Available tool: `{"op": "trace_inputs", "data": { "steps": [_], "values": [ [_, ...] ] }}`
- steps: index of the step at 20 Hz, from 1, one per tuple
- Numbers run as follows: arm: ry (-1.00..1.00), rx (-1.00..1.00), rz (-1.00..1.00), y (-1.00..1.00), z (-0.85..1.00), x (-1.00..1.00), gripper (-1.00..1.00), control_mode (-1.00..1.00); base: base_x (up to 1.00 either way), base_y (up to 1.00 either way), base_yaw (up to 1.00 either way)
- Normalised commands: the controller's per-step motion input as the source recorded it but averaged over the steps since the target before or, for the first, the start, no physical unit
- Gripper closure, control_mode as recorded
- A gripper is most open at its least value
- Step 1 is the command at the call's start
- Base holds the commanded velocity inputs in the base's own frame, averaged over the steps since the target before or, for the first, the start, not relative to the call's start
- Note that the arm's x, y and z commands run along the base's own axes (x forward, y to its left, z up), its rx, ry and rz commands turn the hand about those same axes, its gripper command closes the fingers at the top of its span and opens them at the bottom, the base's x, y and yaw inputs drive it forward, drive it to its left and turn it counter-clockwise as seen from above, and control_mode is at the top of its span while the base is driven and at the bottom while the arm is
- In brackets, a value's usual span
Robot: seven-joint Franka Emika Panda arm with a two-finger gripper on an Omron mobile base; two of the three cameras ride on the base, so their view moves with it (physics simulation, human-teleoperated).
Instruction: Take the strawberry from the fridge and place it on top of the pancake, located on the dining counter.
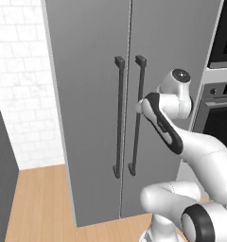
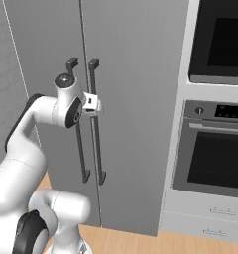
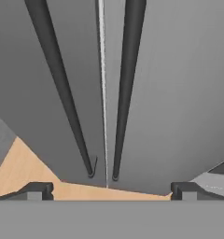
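The fridge point(image 1: 87, 94) point(image 2: 136, 74) is a tall matte grey cabinet, and both of its doors are closed. Two long dark bar handles flank the centre seam: the left handle point(image 2: 79, 144) point(image 3: 62, 93) and the right handle point(image 2: 96, 144) point(image 3: 125, 93). My gripper point(image 2: 92, 105) point(image 3: 111, 190) hovers just in front of the upper part of the handles and looks down along them. Its jaws stand wide apart with nothing between them, and it touches neither handle. The strawberry is hidden behind the closed doors. The pancake and the dining counter are out of view.
A built-in oven point(image 2: 215, 149) with a second dark-windowed appliance point(image 2: 222, 39) above it and white drawers point(image 2: 210, 218) below stands directly right of the fridge. A white tiled wall point(image 1: 21, 94) and a dark grey panel point(image 1: 2, 179) lie to the left, above the wood floor point(image 1: 39, 203).
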Motion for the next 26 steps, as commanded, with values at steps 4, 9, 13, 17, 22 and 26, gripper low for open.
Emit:
{"op": "trace_inputs", "data": {
  "steps": [4, 9, 13, 17, 22, 26],
  "values": [
    [-0.12, 0.02, 0.0, -0.1, -0.07, 0.86, -1.0, -1.0, 0.0, 0.0, 0.0],
    [0.0, 0.0, -0.05, 0.0, -0.02, 0.77, -1.0, -1.0, 0.0, 0.0, 0.0],
    [0.0, 0.0, -0.04, 0.0, 0.0, 0.74, -1.0, -1.0, 0.0, 0.0, 0.0],
    [0.0, 0.0, -0.02, 0.0, 0.0, 0.62, -1.0, -1.0, 0.0, 0.0, 0.0],
    [-0.03, 0.0, -0.01, 0.0, -0.05, 0.4, -1.0, -1.0, 0.0, 0.0, 0.0],
    [-0.12, 0.0, 0.0, 0.0, -0.18, 0.31, -1.0, -1.0, 0.0, 0.0, 0.0]
  ]
}}
